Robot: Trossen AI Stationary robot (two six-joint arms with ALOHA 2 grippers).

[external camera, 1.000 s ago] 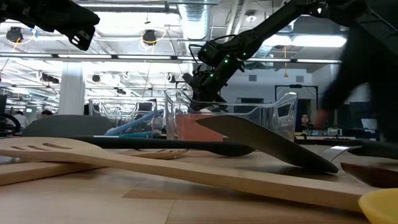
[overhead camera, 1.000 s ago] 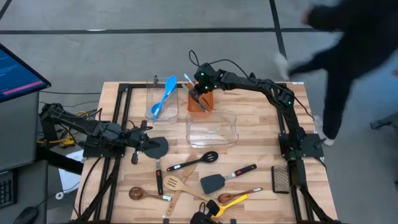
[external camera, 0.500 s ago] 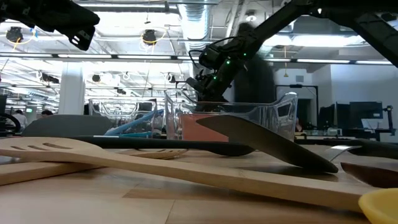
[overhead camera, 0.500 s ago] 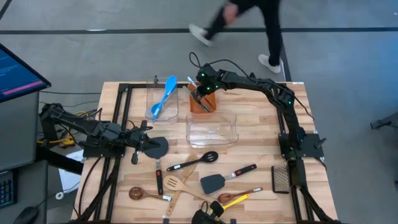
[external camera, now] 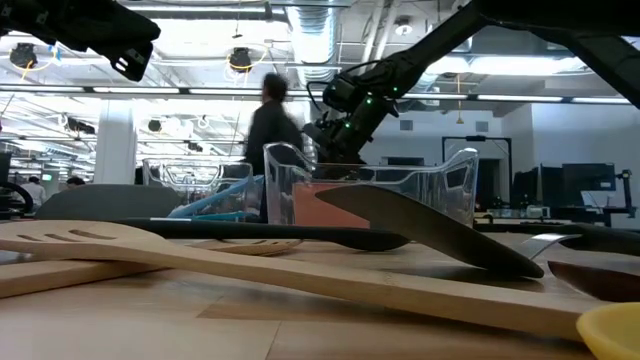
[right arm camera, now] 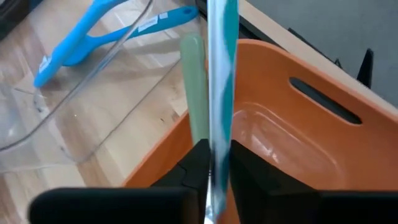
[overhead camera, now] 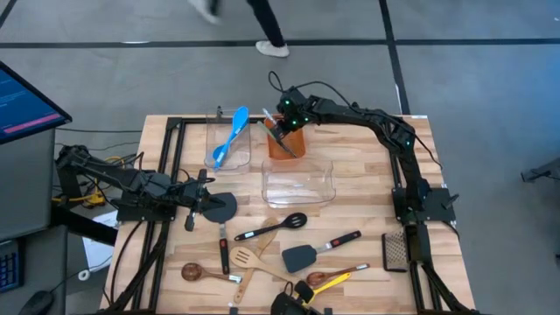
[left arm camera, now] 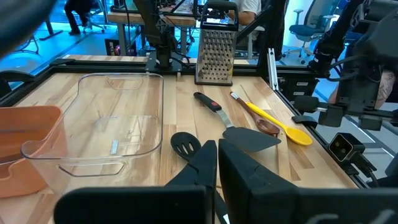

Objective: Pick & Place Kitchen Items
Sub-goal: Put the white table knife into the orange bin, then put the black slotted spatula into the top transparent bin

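Teal-and-white utensil handle between right pincer fingers; no legible writing.

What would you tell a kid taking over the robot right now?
Right claw: over the orange bin at the far edge, its fingers around a teal utensil that stands in the bin.
Left claw: shut, empty, waiting above the table's left side.
Done: two blue utensils rest in the small clear tub.
Left: the big tub is empty; the black ladle, black turner, wooden spatula, wooden spoons and yellow spoon lie along the near edge.
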